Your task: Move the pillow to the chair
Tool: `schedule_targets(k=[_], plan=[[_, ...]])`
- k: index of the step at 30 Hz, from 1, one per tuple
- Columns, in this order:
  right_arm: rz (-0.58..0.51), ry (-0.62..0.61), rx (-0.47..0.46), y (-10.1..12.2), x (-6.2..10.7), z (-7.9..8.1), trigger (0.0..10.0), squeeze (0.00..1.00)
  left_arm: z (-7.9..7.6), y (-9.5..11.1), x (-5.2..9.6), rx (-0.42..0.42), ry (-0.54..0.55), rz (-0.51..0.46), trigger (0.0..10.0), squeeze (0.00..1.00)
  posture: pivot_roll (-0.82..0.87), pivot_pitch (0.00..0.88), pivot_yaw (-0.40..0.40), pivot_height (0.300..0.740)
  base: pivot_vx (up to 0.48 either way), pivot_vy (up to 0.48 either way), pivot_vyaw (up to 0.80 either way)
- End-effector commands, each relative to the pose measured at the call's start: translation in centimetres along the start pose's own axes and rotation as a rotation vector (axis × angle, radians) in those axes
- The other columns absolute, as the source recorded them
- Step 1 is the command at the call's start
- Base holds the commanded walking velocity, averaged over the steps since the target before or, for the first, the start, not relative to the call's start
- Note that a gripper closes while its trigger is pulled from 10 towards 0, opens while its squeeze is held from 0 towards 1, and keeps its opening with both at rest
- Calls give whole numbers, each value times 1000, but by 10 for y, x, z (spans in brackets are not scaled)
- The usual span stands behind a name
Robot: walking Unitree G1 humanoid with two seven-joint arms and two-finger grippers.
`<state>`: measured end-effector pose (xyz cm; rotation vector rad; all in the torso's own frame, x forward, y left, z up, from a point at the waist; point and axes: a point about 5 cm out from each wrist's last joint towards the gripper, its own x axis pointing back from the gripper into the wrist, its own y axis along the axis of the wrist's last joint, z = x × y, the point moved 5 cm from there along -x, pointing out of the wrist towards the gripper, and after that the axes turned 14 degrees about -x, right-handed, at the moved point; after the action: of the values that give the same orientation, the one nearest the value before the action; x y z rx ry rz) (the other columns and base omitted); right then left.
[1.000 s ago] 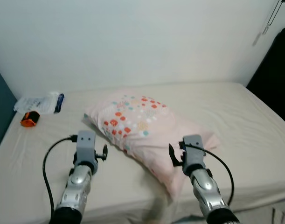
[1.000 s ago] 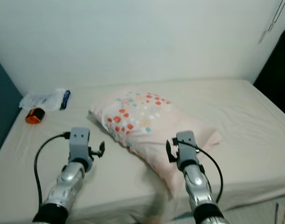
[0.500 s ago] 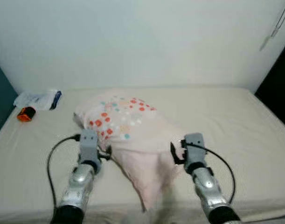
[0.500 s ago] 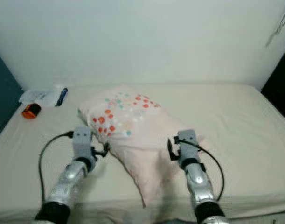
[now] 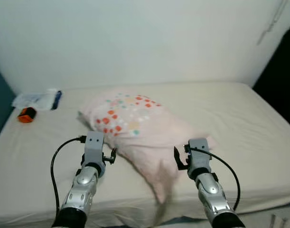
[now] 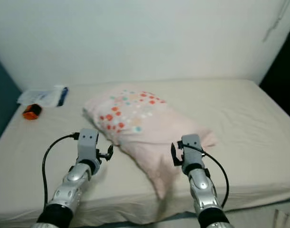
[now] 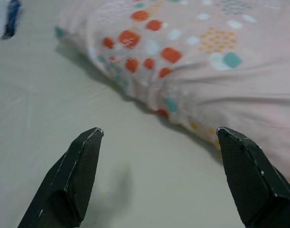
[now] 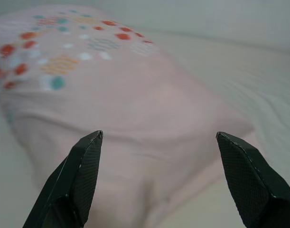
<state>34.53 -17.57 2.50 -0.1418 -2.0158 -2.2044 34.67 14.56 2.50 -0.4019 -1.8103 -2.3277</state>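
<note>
At the far left corner of the bed (image 5: pixel 249 118) we see a clear plastic packet (image 5: pixel 34 99) with a dark blue edge, and just in front of it a small orange and black object (image 5: pixel 27 115), both close to the wall-side edge.

Moving right, our left gripper (image 7: pixel 159 175) hovers well above the beige sheet near the front edge of the bed. Its two black fingers (image 7: pixel 73 175) are spread wide with nothing between them, and the pillow's left edge lies just beyond the fingertips, apart from them. A black cable loops from the left wrist down beside the silver arm.

The pillow (image 5: pixel 140 126) lies flat near the middle of the bed, set on a slant. It is pale pink, with red, orange, teal and white spots on the end nearer the wall, and its plain pink end reaches toward the front edge.

Our right gripper (image 8: pixel 159 175) is held over that plain end, fingers (image 8: pixel 244 180) wide apart and gripping nothing. They do not touch the fabric.

At the right edge, something dark stands beside the bed.
</note>
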Motion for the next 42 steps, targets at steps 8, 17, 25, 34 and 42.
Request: schedule_targets(k=[8, 17, 25, 34, 42], plan=[[19, -13, -33, 0, -3, -3, 10000, 0, 1, 2, 1, -15, 7, -26, 10000, 0, -73, 17, 4, 740, 0, 0, 0], [56, -31, -88, -2, -8, -3, 10000, 0, 3, 3, -2, -13, 14, -16, 10000, 0, -76, 14, 3, 730, 0, 0, 0], [46, -48, -101, 2, -10, -9, 10000, 0, 1, 1, 0, -7, 16, -11, 10000, 0, -79, 5, 4, 690, 0, 0, 0], [35, -32, -116, 8, -14, -7, 10000, 0, 5, 3, -3, -3, 28, -6, 10000, 0, -77, 0, 2, 645, 0, 0, 0], [43, -20, -113, 6, -14, -5, 10000, 0, 7, 1, -2, -2, 34, -3, 10000, 0, -77, 0, 1, 620, 0, 0, 0]])
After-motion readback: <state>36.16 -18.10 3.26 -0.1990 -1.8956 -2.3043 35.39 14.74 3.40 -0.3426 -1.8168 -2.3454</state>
